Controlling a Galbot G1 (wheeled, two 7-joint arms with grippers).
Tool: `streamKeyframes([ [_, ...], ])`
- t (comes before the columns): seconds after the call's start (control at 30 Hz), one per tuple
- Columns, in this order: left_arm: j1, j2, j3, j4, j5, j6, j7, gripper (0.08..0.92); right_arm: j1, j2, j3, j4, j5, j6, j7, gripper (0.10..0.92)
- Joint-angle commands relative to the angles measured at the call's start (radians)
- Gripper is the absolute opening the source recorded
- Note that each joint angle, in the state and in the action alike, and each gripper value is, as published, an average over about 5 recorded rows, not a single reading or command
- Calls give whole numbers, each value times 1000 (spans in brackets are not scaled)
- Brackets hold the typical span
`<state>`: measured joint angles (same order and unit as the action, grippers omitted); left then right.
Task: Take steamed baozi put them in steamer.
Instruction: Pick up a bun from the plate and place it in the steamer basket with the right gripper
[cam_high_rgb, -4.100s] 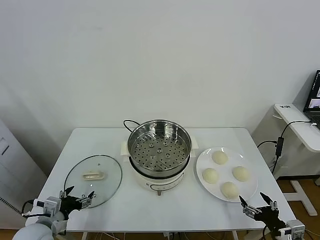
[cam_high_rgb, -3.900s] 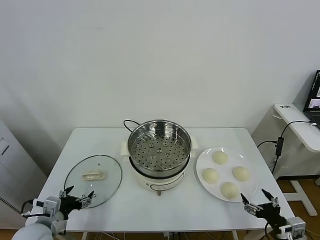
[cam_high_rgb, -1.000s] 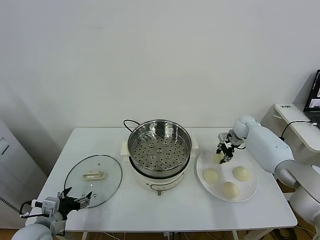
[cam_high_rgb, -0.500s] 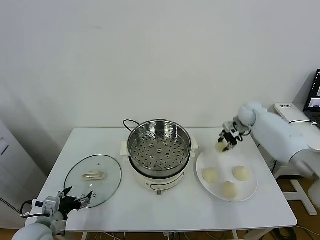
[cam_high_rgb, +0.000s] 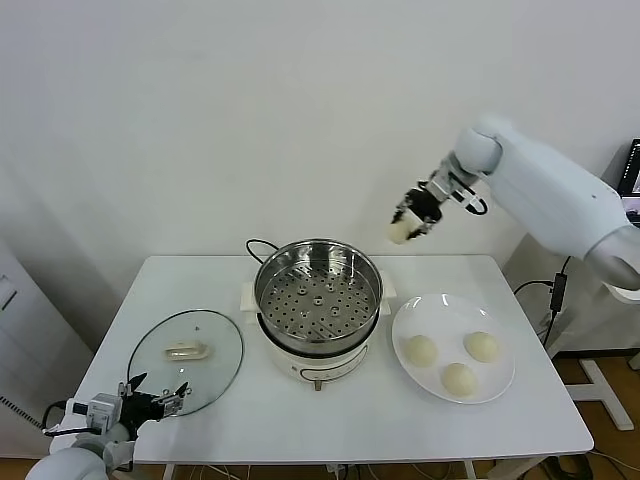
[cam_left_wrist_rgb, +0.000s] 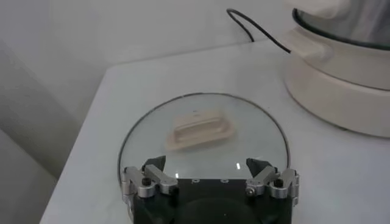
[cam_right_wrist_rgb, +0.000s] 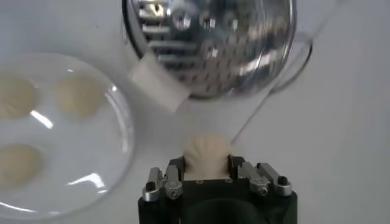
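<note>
1. On the white rectangular table (cam_high_rgb: 300, 420) in the head view, the round shiny steel steamer basket (cam_high_rgb: 318, 292) with a perforated floor sits on its cream-white cooker base in the middle, and it is empty.
2. At 3 o'clock from the steamer lies a flat round white plate (cam_high_rgb: 500, 385) with three smooth, pale cream-white baozi: one (cam_high_rgb: 420, 349) nearest the steamer, one (cam_high_rgb: 482, 346) toward the table's right edge, one (cam_high_rgb: 458, 378) toward the front edge.
3. The right gripper (cam_high_rgb: 407, 222) is raised in the air at about 1 o'clock from the steamer, beyond its far right rim. Its fingers are closed on a fourth baozi (cam_high_rgb: 401, 232), which hangs clear of the plate and of the basket.
4. At 9 o'clock from the steamer lies a round glass lid (cam_high_rgb: 188, 360) with a cream handle. The left gripper (cam_high_rgb: 155, 396) is low at the front left corner, just at the lid's near edge, with its fingers wide apart and nothing between them.
5. From the left wrist view, the open left fingers (cam_left_wrist_rgb: 153, 173) stand over the near rim of the glass lid (cam_left_wrist_rgb: 204, 137), and the cooker base (cam_left_wrist_rgb: 341, 85) is beyond.
6. From the right wrist view, the held baozi (cam_right_wrist_rgb: 207, 153) sits between the right gripper's fingers (cam_right_wrist_rgb: 173, 173), with the steel basket (cam_right_wrist_rgb: 213, 42) and the plate (cam_right_wrist_rgb: 119, 131) far below.
</note>
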<state>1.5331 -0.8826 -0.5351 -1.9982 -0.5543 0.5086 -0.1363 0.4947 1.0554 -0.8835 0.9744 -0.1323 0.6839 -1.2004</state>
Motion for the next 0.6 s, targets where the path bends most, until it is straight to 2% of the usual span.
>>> streamKeyframes([
  [0.03,-3,3,7,0,2,2,-2,823,24,69,-28,128,-127,189,49,458],
  [0.27,-5,3,14,1,5,5,-5,823,-92,80,26,159,-307,189,81,458],
  [0.6,-14,2,32,6,12,7,-5,823,-249,156,145,106,-572,189,124,458],
])
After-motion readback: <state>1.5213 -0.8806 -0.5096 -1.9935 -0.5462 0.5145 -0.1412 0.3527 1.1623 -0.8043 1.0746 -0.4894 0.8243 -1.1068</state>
